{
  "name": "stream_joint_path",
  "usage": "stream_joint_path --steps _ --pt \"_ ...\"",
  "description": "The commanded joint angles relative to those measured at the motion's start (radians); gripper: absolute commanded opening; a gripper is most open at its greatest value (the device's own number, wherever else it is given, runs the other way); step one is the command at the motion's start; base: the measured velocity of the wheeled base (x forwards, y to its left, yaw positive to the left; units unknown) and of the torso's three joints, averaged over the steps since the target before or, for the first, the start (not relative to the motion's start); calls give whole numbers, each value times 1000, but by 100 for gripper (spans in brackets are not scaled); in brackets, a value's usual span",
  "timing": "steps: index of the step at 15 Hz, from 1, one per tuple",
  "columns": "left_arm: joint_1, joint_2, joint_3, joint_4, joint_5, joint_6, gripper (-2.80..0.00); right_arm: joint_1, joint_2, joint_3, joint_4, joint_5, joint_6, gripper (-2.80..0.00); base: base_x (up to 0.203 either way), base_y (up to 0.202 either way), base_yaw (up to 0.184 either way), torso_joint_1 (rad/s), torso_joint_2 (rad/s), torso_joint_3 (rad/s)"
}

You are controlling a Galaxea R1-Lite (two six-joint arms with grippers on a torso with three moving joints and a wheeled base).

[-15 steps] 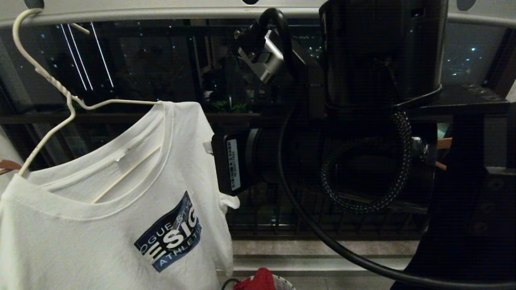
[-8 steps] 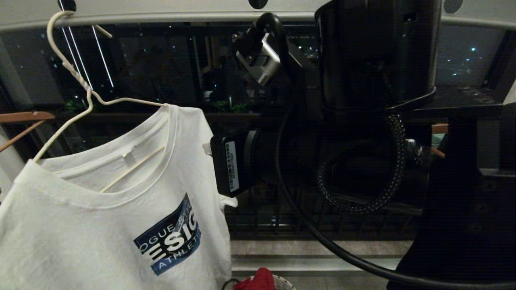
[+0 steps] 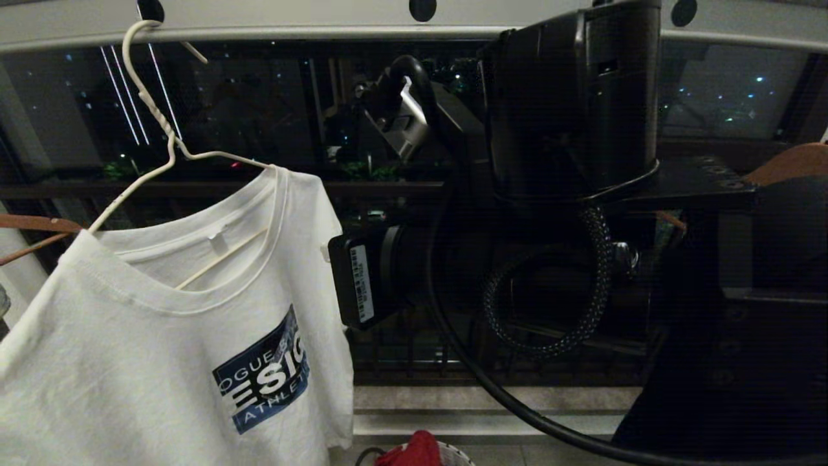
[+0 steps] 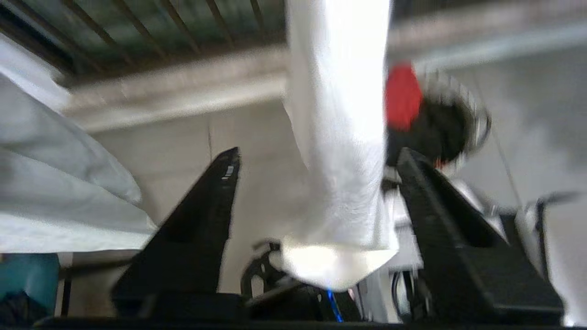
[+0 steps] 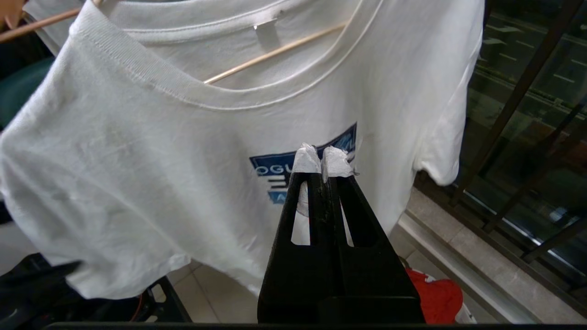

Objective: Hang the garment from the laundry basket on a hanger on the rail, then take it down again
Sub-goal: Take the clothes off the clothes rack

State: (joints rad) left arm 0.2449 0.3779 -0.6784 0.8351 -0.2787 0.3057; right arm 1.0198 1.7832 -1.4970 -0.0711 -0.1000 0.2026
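Note:
The garment [image 3: 162, 362], a white T-shirt with a blue chest print, hangs on the thin white hanger [image 3: 155, 110], whose hook sits over the pale grey rail [image 3: 291, 26] by a black hole. In the left wrist view my left gripper [image 4: 316, 156] is open, with a hanging fold of the garment [image 4: 339, 91] loose between its spread fingers. My right gripper [image 5: 321, 162] is shut and empty, its taped tips in front of the print on the garment [image 5: 137, 151]. The laundry basket [image 3: 456, 455] shows at the bottom edge of the head view, below the shirt.
My right arm [image 3: 569, 194] and its cable fill the middle and right of the head view. A red cloth [image 3: 407, 450] lies in the basket. Brown wooden hangers [image 3: 32, 223] hang at far left. A dark railing [image 5: 518, 91] stands behind, above a stone step.
In the head view the hanger sits further right and my right arm further left. The hanger hook stays at the same hole on the rail.

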Motion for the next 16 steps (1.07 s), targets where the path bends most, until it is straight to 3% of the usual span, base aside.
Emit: stream_joint_path --steps 1,6,8,9,14,16 --pt "1 -23 -77 4 1 -26 0 0 8 1 0 -5 3 -280 0 0 0 0 0 0" --pt "-1 -26 -183 -4 -3 -41 0 0 53 2 -1 -9 3 -280 0 0 0 0 0 0" --pt "-1 -25 -235 -4 -4 -76 0 -1 73 -2 -1 -15 2 -280 0 0 0 0 0 0" --pt "-2 -22 -256 -4 -5 -84 -280 -1 83 -1 -1 -18 3 -280 0 0 0 0 0 0" --pt "-6 -14 -244 -6 -111 -90 -280 -27 142 -24 -1 -64 -18 -280 0 0 0 0 0 0" --pt "-7 1 -236 -10 -235 -102 -280 -44 110 -13 1 -131 -23 -280 0 0 0 0 0 0"
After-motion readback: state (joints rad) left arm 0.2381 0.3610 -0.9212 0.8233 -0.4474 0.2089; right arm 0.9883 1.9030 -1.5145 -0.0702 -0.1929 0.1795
